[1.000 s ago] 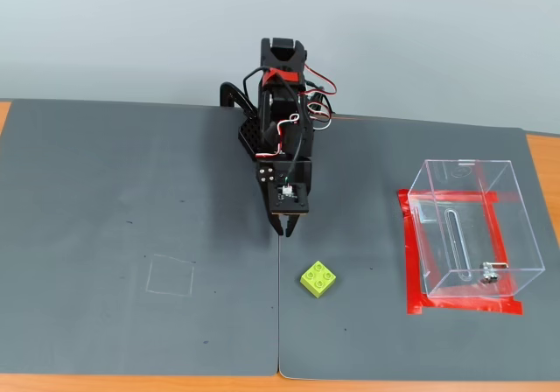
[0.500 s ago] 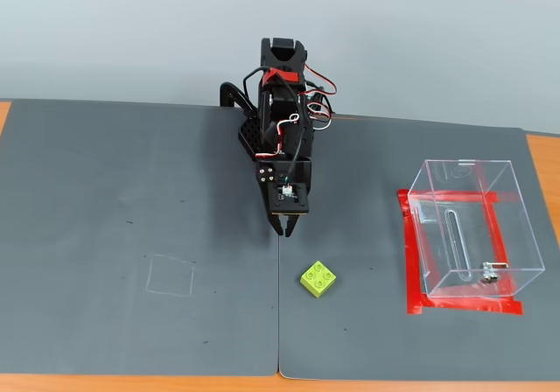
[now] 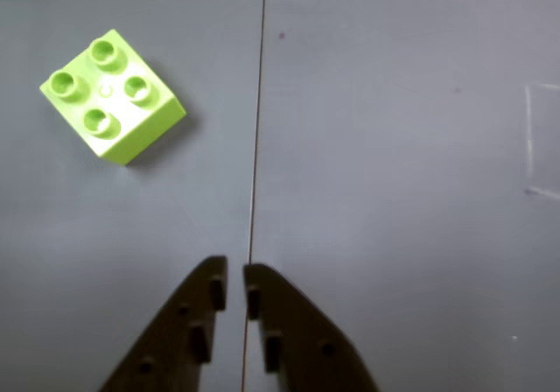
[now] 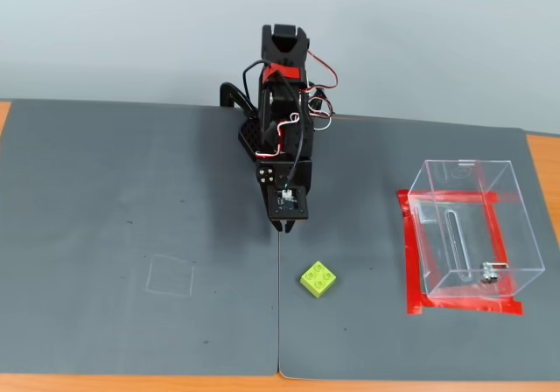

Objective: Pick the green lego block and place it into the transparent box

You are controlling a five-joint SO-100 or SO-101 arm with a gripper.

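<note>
The green lego block (image 4: 318,279) lies on the grey mat, studs up, a little in front of and to the right of my gripper (image 4: 284,228) in the fixed view. From the wrist view the green lego block (image 3: 111,96) sits at the upper left, well apart from my gripper (image 3: 234,285), whose black fingers nearly touch and hold nothing. The transparent box (image 4: 472,228) stands at the right of the mat inside a red tape outline, with a small metal fitting at its base.
A seam (image 4: 279,304) between two grey mats runs from under the gripper to the front edge. A faint square outline (image 4: 171,276) is drawn on the left mat. Orange table edge (image 4: 542,160) shows at the right and front.
The arm has shifted slightly; the gripper tip still sits about as far from the block. Block and box have not moved.
</note>
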